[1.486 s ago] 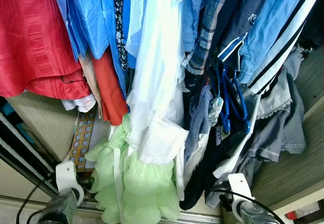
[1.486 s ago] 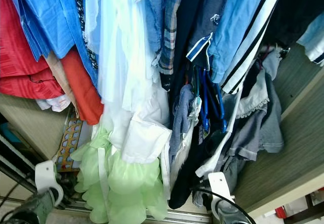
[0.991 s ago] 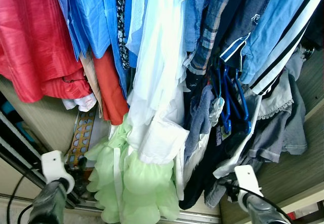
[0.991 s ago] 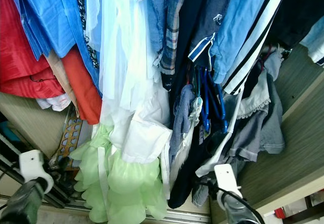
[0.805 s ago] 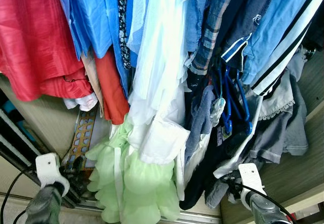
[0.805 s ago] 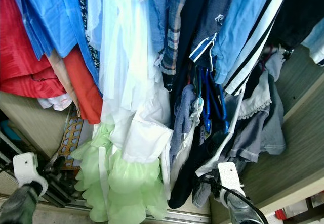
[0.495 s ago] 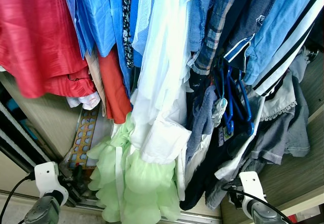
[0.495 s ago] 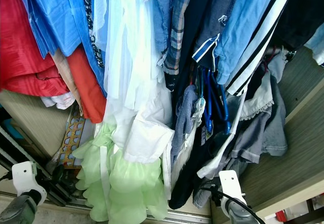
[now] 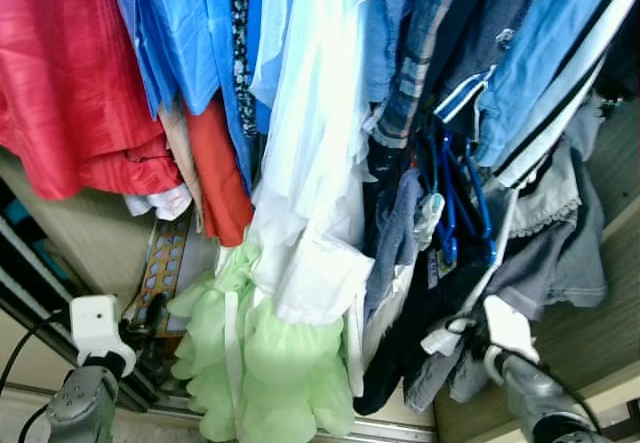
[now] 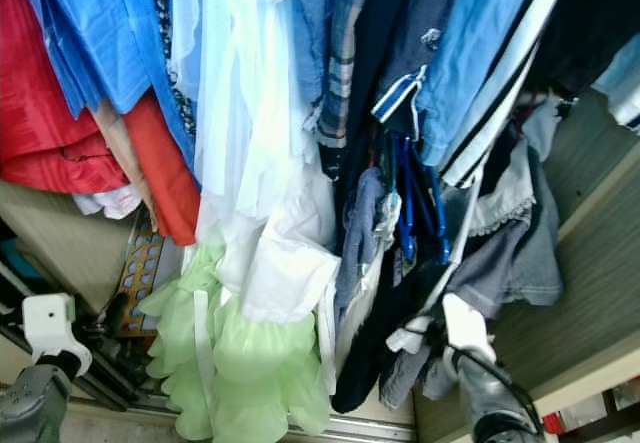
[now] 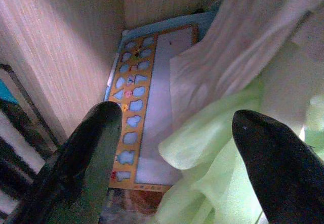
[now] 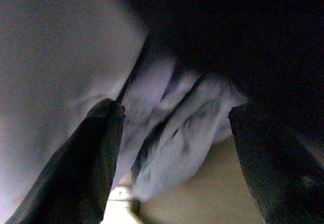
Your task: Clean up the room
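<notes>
Right tool [image 12: 172, 128] (spread), against grey clothes [image 12: 177, 113]

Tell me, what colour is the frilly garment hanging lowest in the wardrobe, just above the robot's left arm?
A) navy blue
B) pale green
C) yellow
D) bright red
B: the ruffled pale green dress hangs below the white garment, near the wardrobe floor, with the left gripper open just in front of its frills.
</notes>
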### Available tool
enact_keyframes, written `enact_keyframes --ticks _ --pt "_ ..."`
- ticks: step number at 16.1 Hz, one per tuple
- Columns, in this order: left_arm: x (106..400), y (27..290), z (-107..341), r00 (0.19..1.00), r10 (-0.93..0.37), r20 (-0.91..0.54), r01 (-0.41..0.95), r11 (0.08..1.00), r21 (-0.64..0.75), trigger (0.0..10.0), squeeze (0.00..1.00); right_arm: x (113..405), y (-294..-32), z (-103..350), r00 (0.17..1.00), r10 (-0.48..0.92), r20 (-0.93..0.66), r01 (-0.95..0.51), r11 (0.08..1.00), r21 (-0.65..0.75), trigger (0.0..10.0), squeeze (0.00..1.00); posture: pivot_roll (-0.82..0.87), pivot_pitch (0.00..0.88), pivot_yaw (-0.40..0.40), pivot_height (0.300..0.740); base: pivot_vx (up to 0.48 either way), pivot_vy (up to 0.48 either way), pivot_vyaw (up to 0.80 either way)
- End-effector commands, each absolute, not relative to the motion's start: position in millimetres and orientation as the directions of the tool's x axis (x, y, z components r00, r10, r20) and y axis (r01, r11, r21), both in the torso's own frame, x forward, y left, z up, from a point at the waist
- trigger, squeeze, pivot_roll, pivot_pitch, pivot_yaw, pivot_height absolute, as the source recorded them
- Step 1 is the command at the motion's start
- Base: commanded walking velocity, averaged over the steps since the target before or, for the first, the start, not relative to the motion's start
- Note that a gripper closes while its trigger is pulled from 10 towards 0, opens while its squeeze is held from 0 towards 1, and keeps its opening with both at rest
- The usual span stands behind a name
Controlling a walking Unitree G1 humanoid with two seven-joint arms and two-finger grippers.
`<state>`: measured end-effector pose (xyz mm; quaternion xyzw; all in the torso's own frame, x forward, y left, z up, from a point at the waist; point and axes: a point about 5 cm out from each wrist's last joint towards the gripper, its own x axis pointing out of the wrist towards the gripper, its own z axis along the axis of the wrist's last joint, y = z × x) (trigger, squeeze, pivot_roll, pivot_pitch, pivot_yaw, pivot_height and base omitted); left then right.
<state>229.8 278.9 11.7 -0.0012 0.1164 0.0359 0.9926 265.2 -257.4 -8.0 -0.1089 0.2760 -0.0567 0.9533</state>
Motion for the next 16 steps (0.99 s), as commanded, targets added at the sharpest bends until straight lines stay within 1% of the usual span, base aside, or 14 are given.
enact_keyframes --ticks 1,2,3,5,7,8,9,10,12,13,15,16 --pt "228 280 17 0.975 0.077 -0.207 -0.076 0.997 0.014 10.0 0.00 262 -269 -4 0.854 -0.177 -0.489 0.052 0.965 -0.258 10.0 0.00 -0.03 0.000 -0.071 0.740 0.000 0.000 0.00" --pt "224 277 25 0.984 0.067 -0.162 -0.069 0.998 -0.006 10.0 0.00 262 -275 4 0.885 -0.163 -0.437 0.041 0.961 -0.274 10.0 0.00 -0.03 0.000 -0.074 0.740 0.000 0.000 0.00" --pt "219 272 35 0.991 0.067 -0.119 -0.067 0.998 0.001 10.0 0.00 265 -277 13 0.911 -0.148 -0.385 0.023 0.950 -0.311 10.0 0.00 -0.03 0.000 -0.076 0.740 0.000 0.000 0.00" --pt "214 262 56 0.998 0.046 -0.045 -0.045 0.999 0.012 10.0 0.00 271 -274 32 0.954 -0.106 -0.281 -0.003 0.931 -0.364 10.0 0.00 -0.02 0.000 -0.077 0.740 0.000 0.000 0.00" --pt "214 259 65 0.999 0.031 -0.016 -0.031 0.999 0.031 10.0 0.00 274 -270 41 0.967 -0.090 -0.238 -0.007 0.926 -0.378 10.0 0.00 -0.02 0.000 -0.077 0.740 0.000 0.000 0.00" --pt "216 253 81 1.000 -0.005 0.030 0.003 0.998 0.069 10.0 0.00 279 -261 57 0.983 -0.059 -0.175 -0.012 0.927 -0.375 10.0 0.00 -0.02 0.000 -0.078 0.740 0.000 0.000 0.00" --pt "216 250 87 0.999 -0.020 0.045 0.016 0.997 0.078 10.0 0.00 281 -254 65 0.989 -0.030 -0.142 -0.026 0.927 -0.375 10.0 0.00 -0.02 0.000 -0.078 0.740 0.000 0.000 0.00" --pt "218 248 94 0.998 -0.036 0.057 0.031 0.996 0.079 10.0 0.00 283 -241 76 0.995 0.017 -0.103 -0.054 0.927 -0.371 10.0 0.00 -0.02 0.000 -0.076 0.740 0.000 0.000 0.00" --pt "219 243 99 0.996 -0.057 0.065 0.052 0.996 0.077 10.0 0.00 282 -220 85 0.993 0.081 -0.083 -0.106 0.926 -0.363 10.0 0.00 -0.02 0.000 -0.083 0.740 0.000 0.000 0.00" --pt "217 240 98 0.997 -0.060 0.050 0.056 0.995 0.084 10.0 0.00 275 -216 86 0.993 0.065 -0.095 -0.096 0.923 -0.372 10.0 0.00 -0.02 0.000 -0.086 0.740 0.000 0.000 0.00" --pt "211 241 97 1.000 0.008 0.023 -0.010 0.996 0.090 10.0 0.00 264 -212 89 0.992 0.076 -0.096 -0.107 0.918 -0.382 10.0 0.00 -0.03 0.000 -0.089 0.740 0.000 0.000 0.00" --pt "208 238 97 1.000 -0.014 0.009 0.013 0.995 0.098 10.0 0.00 258 -210 90 0.990 0.087 -0.107 -0.121 0.918 -0.378 10.0 0.00 -0.03 0.000 -0.089 0.740 0.000 0.000 0.00"
